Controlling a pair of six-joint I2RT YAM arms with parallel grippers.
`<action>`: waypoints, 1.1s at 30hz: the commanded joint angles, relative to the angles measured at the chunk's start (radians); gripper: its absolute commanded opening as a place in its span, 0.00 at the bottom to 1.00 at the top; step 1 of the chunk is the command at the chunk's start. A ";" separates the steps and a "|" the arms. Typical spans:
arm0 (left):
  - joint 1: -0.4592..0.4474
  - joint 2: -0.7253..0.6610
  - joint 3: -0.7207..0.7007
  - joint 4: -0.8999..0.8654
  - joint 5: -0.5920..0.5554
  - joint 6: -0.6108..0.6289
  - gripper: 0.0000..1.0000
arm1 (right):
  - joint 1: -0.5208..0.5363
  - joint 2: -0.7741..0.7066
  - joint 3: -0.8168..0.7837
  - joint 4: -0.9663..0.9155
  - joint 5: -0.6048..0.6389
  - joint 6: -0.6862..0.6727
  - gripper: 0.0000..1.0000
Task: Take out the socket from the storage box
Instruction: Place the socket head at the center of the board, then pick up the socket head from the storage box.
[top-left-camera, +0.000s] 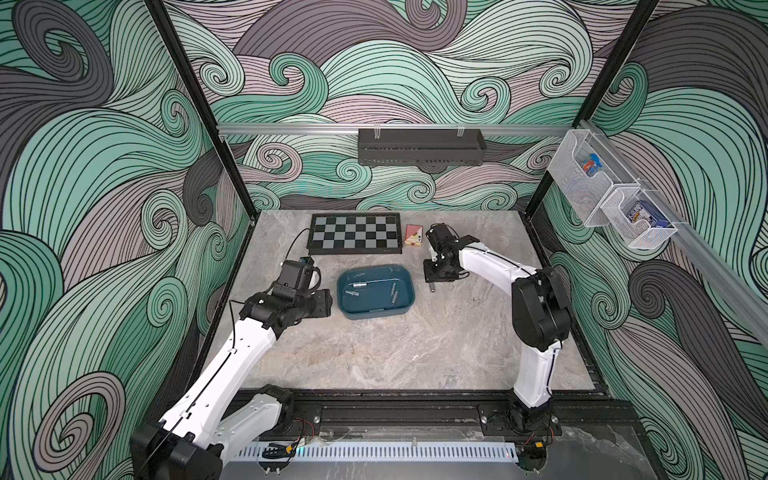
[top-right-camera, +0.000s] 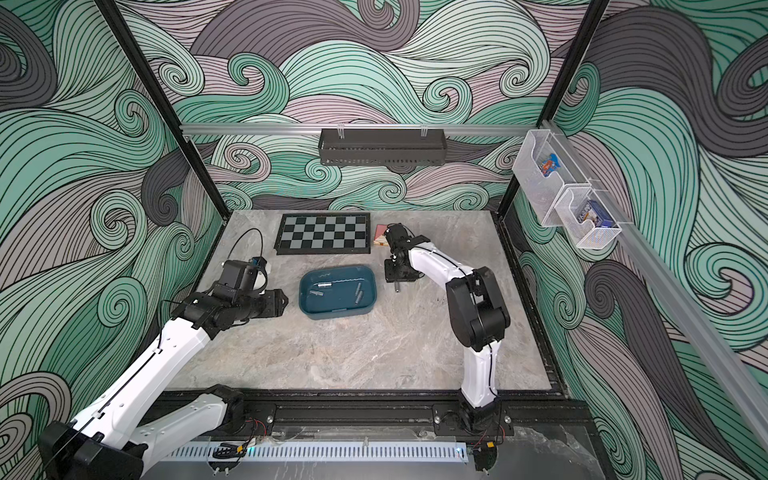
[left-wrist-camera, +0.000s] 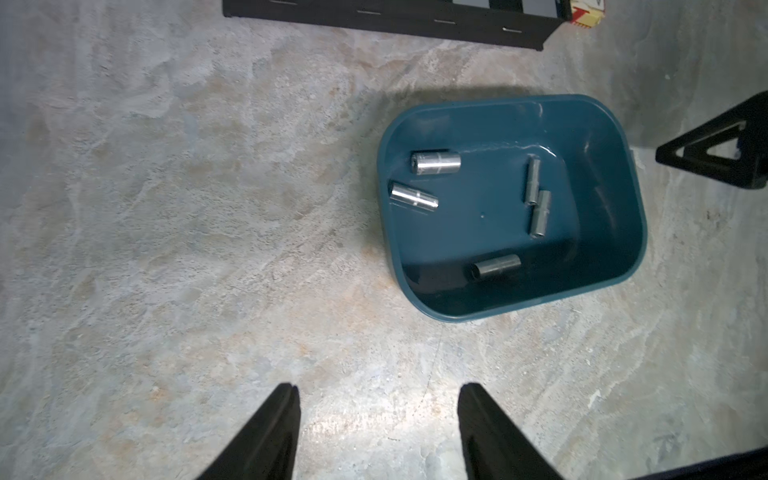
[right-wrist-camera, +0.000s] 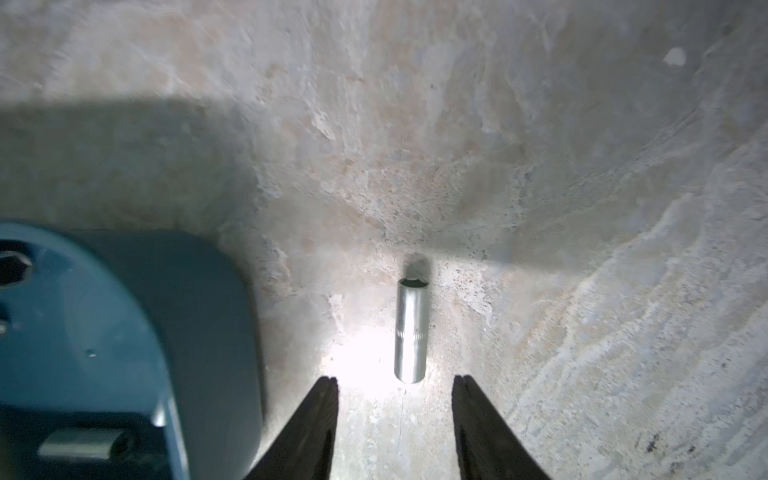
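The teal storage box (top-left-camera: 405, 305) (top-right-camera: 368, 305) sits mid-table with several metal sockets lying in it, among them one (left-wrist-camera: 435, 163) by a wall, another (left-wrist-camera: 413, 196) beside it and a darker one (left-wrist-camera: 496, 266). One silver socket (right-wrist-camera: 411, 332) (top-left-camera: 432, 287) lies on the bare table just right of the box (right-wrist-camera: 199, 311). My right gripper (right-wrist-camera: 397, 377) (top-left-camera: 433, 279) hangs over it, open, its fingertips either side of the socket's near end without touching. My left gripper (left-wrist-camera: 376, 386) (top-left-camera: 329, 301) is open and holds nothing, left of the box (left-wrist-camera: 511, 99).
A black chessboard (top-left-camera: 355, 233) lies behind the box, with a small red card box (top-left-camera: 413, 235) beside it. A long black tray (top-left-camera: 422, 147) hangs on the back rail. White mesh baskets (top-left-camera: 582, 174) hang on the right wall.
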 joint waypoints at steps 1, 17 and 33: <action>-0.082 0.048 0.056 0.046 0.045 -0.039 0.64 | -0.007 -0.085 -0.055 -0.005 -0.005 0.004 0.50; -0.319 0.899 0.632 -0.003 0.012 -0.046 0.56 | -0.090 -0.508 -0.442 0.069 -0.028 0.032 0.49; -0.337 1.189 0.859 -0.063 -0.082 -0.017 0.53 | -0.089 -0.521 -0.460 0.069 -0.089 0.012 0.49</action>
